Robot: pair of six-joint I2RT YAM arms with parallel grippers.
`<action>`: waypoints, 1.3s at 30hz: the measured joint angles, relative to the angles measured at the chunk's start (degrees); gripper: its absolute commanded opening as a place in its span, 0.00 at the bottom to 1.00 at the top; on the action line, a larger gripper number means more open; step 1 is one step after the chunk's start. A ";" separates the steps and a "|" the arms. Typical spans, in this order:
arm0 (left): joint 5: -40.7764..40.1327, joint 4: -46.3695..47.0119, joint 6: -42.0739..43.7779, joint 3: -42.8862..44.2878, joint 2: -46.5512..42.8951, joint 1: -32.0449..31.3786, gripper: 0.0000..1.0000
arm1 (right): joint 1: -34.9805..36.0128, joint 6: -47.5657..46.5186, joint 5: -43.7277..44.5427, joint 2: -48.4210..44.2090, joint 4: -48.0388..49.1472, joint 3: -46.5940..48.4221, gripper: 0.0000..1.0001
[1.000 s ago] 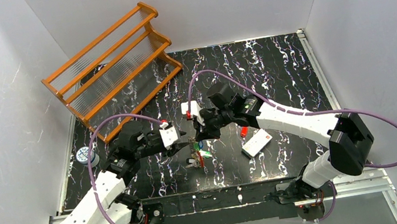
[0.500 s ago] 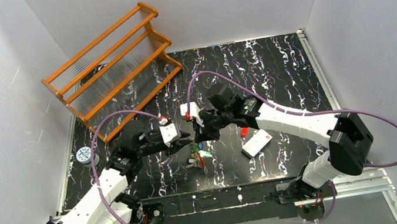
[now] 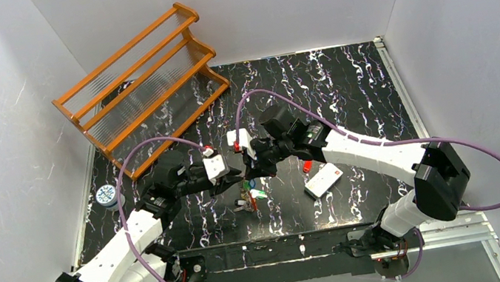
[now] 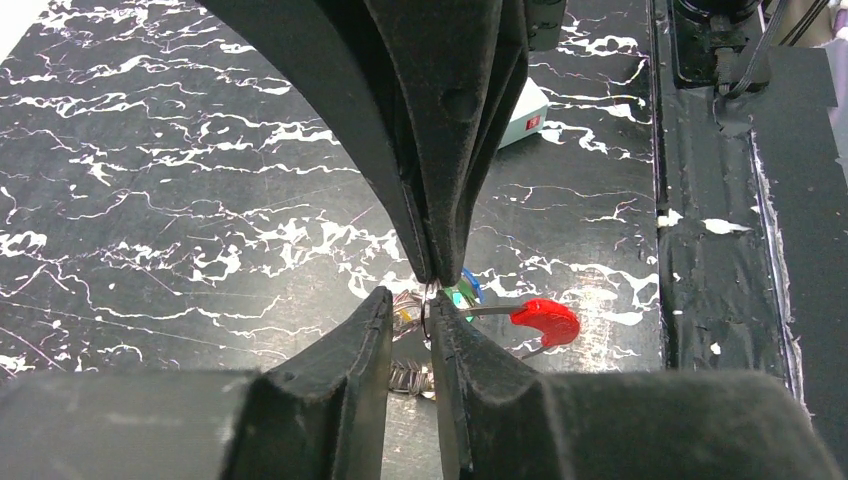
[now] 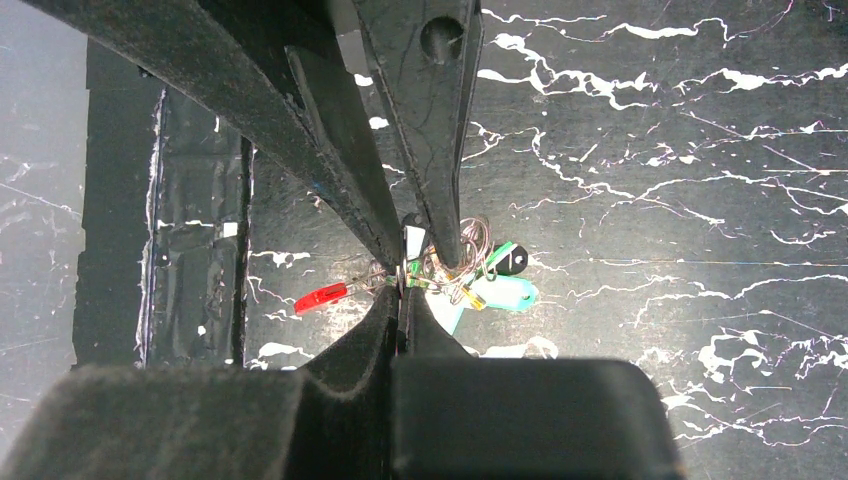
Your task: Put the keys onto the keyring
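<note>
My right gripper [image 3: 250, 175] [image 5: 403, 290] is shut on the thin keyring [image 5: 403, 272] and holds it well above the table. A bunch of keys [image 3: 248, 198] with green, blue and yellow heads [image 5: 500, 292] hangs and lies below it. A red key [image 4: 545, 320] [image 5: 322, 297] sticks out sideways, blade towards the ring. My left gripper [image 3: 237, 176] [image 4: 410, 303] meets the right one tip to tip. Its jaws stand narrowly open, with the ring's wire [image 4: 426, 312] in the gap, close to the right-hand finger. Whether that finger touches the wire I cannot tell.
Another red key [image 3: 307, 166] lies loose beside the right arm. A white box with a red dot [image 3: 323, 179] [image 4: 525, 105] sits to its right. An orange rack [image 3: 141, 82] stands at the back left, a small round tin [image 3: 107, 197] at the left edge.
My left gripper has slid slightly right, at the right gripper's tips, and its jaws have narrowed around the ring. The right arm and the bunch of keys have stayed put.
</note>
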 measured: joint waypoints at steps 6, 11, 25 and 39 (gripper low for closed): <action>-0.02 -0.81 0.90 0.00 0.07 -0.26 0.00 | 0.02 0.00 0.02 0.00 0.13 0.00 0.01; 0.00 -1.36 1.68 0.02 0.07 -0.35 0.00 | 0.02 -0.02 0.44 0.00 0.11 0.00 0.14; -5.03 8.35 -6.49 -6.51 -8.50 -0.37 0.00 | 0.07 1.73 4.00 -8.31 13.51 -8.96 0.50; -5.92 29.11 -17.57 -14.95 -13.60 -0.37 0.00 | 0.07 3.50 1.75 -12.20 24.11 -14.08 0.31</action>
